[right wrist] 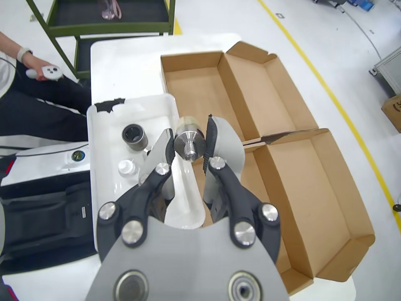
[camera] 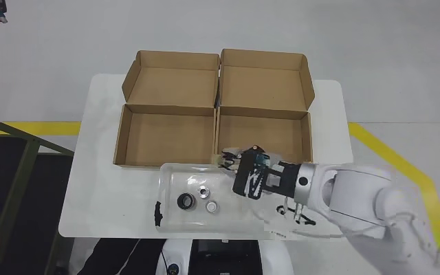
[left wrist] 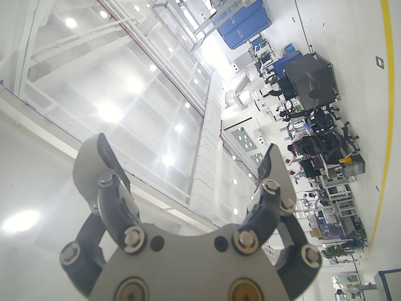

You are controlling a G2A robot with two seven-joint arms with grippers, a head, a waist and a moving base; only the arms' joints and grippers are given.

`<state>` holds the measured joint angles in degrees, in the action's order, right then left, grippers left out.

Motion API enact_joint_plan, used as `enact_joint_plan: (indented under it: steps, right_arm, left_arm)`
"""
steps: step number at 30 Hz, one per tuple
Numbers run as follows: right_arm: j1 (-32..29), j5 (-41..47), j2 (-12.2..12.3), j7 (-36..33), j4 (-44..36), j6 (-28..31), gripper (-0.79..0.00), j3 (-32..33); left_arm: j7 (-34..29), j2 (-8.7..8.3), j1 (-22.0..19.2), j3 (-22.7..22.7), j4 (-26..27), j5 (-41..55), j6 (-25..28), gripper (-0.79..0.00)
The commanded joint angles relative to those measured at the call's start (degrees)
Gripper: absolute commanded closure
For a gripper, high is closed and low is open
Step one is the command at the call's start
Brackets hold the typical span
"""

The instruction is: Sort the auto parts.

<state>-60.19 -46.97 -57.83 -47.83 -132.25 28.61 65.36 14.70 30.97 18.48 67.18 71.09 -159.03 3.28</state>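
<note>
My right gripper point(right wrist: 189, 148) is shut on a silver metal fitting point(right wrist: 187, 144) with a threaded stub, held above the edge between the clear plastic bin point(right wrist: 103, 126) and the nearer cardboard box point(right wrist: 300, 189). In the top view this gripper point(camera: 237, 168) hangs at the bin's point(camera: 172, 182) right end. Inside the bin lie a black ring-shaped bearing point(right wrist: 134, 137) point(camera: 185, 201), a small white part point(right wrist: 127, 168) point(camera: 212, 206) and a silver part point(camera: 203, 190). My left gripper point(left wrist: 186, 158) is open, pointing up at a ceiling with nothing between its fingers.
Two open cardboard boxes point(camera: 168, 134) point(camera: 265, 130) with raised lids sit side by side behind the bin on the white table point(camera: 96, 199). A green shelving frame point(right wrist: 106, 17) stands beyond the table. A person's hand point(right wrist: 34, 67) holds a white controller off the table.
</note>
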Motion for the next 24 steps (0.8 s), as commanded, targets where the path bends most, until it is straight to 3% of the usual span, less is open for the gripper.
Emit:
enact_joint_plan:
  steps: [1, 13, 24]
  right_arm:
    - [-0.04, 0.95, 0.04, 1.77, 0.02, -0.36, 0.0, 1.51]
    - [0.74, 6.82, 0.1, 10.15, 4.92, -1.6, 0.0, 8.07]
    - [3.99, 3.7, -0.08, 7.92, 8.49, -3.19, 0.0, 6.12]
  left_arm:
    - [0.0, 0.0, 0.0, 0.0, 0.0, 0.0, 0.0, -0.785]
    - [0.0, 0.0, 0.0, 0.0, 0.0, 0.0, 0.0, -0.785]
    - [0.0, 0.0, 0.0, 0.0, 0.0, 0.0, 0.0, -0.785]
